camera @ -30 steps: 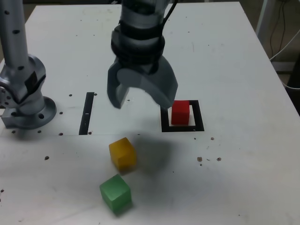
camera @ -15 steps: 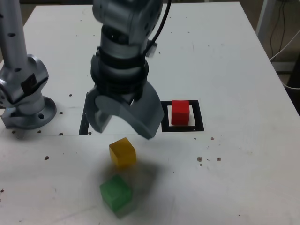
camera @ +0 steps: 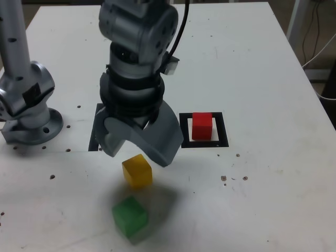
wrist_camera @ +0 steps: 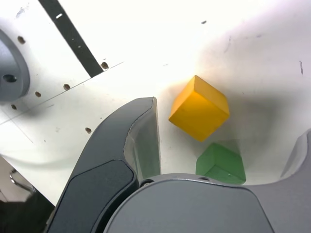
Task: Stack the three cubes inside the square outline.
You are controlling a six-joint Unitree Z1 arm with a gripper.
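My jaws [camera: 140, 153] stand wide apart, above the surface [camera: 273, 189] near the yellow cube [camera: 137, 172]; red [camera: 202, 126] sits inside the square outline [camera: 223, 137], green [camera: 129, 217] lies in front of yellow; next, I judge, I should align, descend and grip yellow
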